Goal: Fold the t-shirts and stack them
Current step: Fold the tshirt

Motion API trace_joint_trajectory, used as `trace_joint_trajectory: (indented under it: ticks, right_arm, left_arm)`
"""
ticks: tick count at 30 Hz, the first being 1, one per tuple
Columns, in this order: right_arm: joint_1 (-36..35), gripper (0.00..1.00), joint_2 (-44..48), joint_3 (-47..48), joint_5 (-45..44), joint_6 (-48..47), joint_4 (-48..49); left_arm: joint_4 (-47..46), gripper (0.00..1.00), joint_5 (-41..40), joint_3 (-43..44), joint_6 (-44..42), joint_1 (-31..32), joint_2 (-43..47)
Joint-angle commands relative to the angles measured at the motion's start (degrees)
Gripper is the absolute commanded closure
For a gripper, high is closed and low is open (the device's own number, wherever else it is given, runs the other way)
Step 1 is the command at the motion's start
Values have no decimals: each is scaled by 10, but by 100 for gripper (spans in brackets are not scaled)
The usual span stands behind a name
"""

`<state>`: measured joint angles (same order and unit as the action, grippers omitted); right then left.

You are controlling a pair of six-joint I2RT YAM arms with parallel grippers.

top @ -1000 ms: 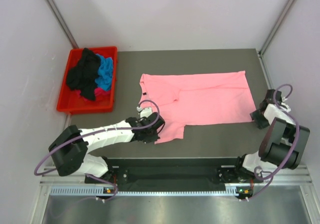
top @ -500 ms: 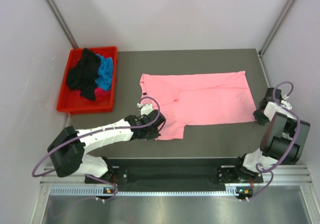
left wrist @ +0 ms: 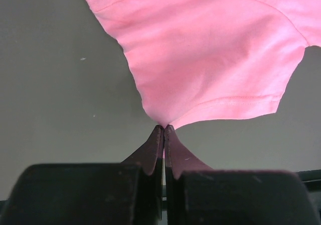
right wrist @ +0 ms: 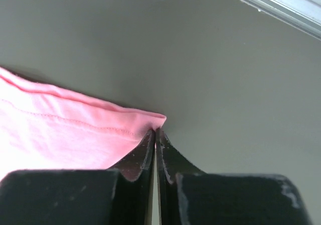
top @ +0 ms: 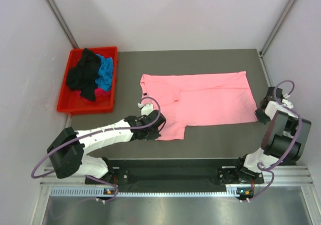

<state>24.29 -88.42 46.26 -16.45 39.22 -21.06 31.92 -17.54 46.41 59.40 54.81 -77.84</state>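
The pink t-shirt (top: pixel 200 97) is lying partly folded on the table (top: pixel 215 134). The left gripper (left wrist: pixel 164 128) is pinching its sleeve edge, jaws clamped together. The right gripper (right wrist: pixel 156 130) is pinching its near-right hem corner, jaws closed. The black t-shirt (top: pixel 83 77) and blue t-shirt (top: pixel 106 70) are sitting in the red bin (top: pixel 62 105).

left gripper (left wrist: pixel 164 127) pinched shut | right gripper (right wrist: pixel 155 131) shut, arm apparently folded

Bright, even diffuse light, faint soft shadows, top cam sharp, wrist cams sharp mid-frame, fg dark
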Motion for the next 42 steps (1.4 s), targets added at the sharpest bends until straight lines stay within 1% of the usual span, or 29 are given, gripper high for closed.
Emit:
trace_joint_trajectory:
  ticks: [1, 5, 7, 14, 16, 19, 26, 29, 35, 42]
  right_arm:
    - [8, 100, -10, 5, -13, -9, 5]
    - [-6, 100, 11, 16, -9, -24, 1]
    - [-23, 100, 8, 28, -12, -27, -3]
    - [-51, 100, 3, 58, -6, -41, 2]
    - [-63, 100, 0, 79, -9, -47, -1]
    - [-73, 100, -11, 111, -19, -48, -18]
    - [-83, 100, -47, 176, -18, -49, -30]
    - [-91, 100, -74, 217, -22, -53, -37]
    - [-94, 100, -120, 267, -20, -59, -35]
    - [-101, 100, -165, 291, -24, -55, -36]
  left_arm:
    - [-5, 100, -24, 18, -8, 0, 7]
    - [2, 100, -20, 39, -29, -32, 6]
    - [3, 100, -14, 51, -47, -64, 4]
    - [-18, 100, 47, 78, -106, -168, -1]
    - [-33, 100, 58, 88, -130, -182, -6]
    - [-29, 100, 73, 122, -155, -210, -27]
    - [-19, 100, 102, 218, -188, -265, -109]
    - [-10, 100, 114, 257, -198, -283, -150]
    - [0, 100, 127, 329, -216, -312, -218]
    - [20, 100, 159, 393, -240, -336, -294]
